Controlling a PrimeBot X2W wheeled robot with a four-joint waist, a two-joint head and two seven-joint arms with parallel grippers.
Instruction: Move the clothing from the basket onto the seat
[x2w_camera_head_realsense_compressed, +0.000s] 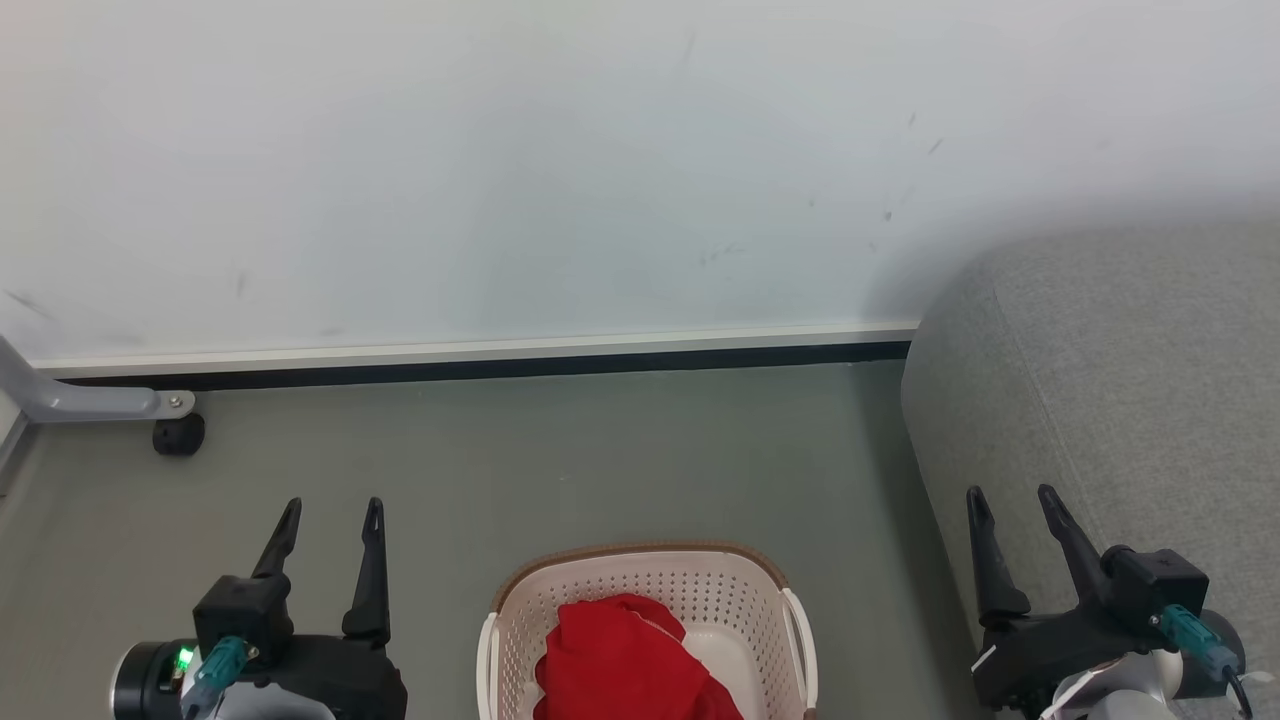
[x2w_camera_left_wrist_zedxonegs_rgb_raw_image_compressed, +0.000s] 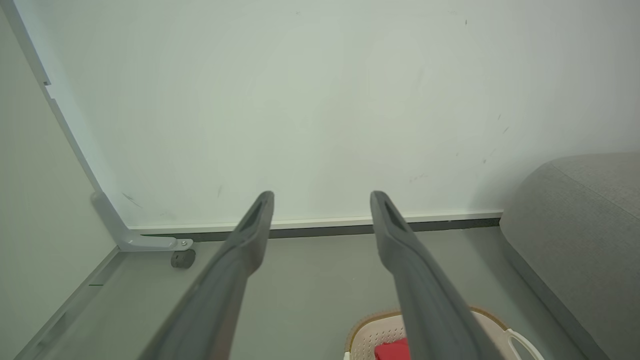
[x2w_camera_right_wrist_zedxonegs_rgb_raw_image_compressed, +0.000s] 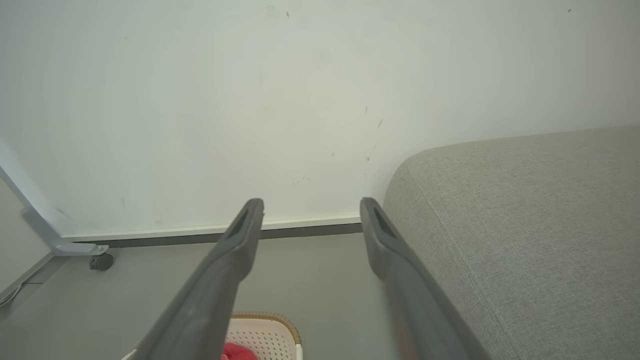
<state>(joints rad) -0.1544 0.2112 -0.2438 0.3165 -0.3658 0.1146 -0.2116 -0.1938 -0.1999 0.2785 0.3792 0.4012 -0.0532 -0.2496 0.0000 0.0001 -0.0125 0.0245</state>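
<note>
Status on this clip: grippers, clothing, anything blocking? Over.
Left gripper open, empty. Right gripper open, empty. Bright red fabric clothing in cream perforated plastic basket; large grey woven seat on right. Nothing in the way.

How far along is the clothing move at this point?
Done: nothing that shows. The red clothing lies in the basket, and the visible part of the seat carries no garment. In hand: nothing; the left gripper and right gripper are both open and empty, either side of the basket. Left: the whole job, grasp, lift, carry to the seat.
</note>
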